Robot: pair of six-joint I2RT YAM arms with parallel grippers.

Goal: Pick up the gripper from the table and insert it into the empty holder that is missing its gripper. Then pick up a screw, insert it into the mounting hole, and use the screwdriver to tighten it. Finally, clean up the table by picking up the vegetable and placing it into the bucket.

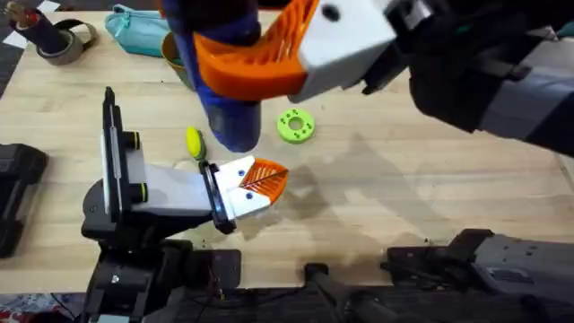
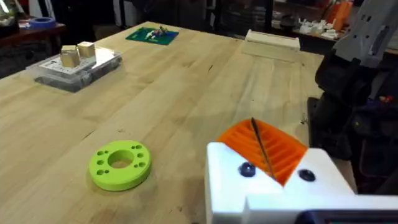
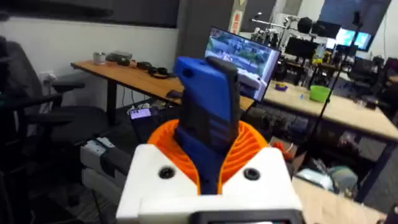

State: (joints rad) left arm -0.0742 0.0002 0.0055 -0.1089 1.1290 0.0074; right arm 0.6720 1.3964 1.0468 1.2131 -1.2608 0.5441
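- Screwdriver (image 1: 229,108), thick and blue, hangs upright above the table middle, clamped between the right gripper (image 1: 260,58) pads; judged best kept vertical while lowering.
- Left gripper (image 1: 260,184) rests low on the table, fingers together on a thin dark pin.
- Bucket (image 1: 175,56) sits behind the screwdriver, contents hidden.
- Vegetable (image 1: 194,142) lies on the table beside the left gripper, not yet binned.

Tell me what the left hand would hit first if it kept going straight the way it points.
Probably nothing close: the left hand points across bare table. The green ring lies off to one side of that line, though depth is hard to judge.
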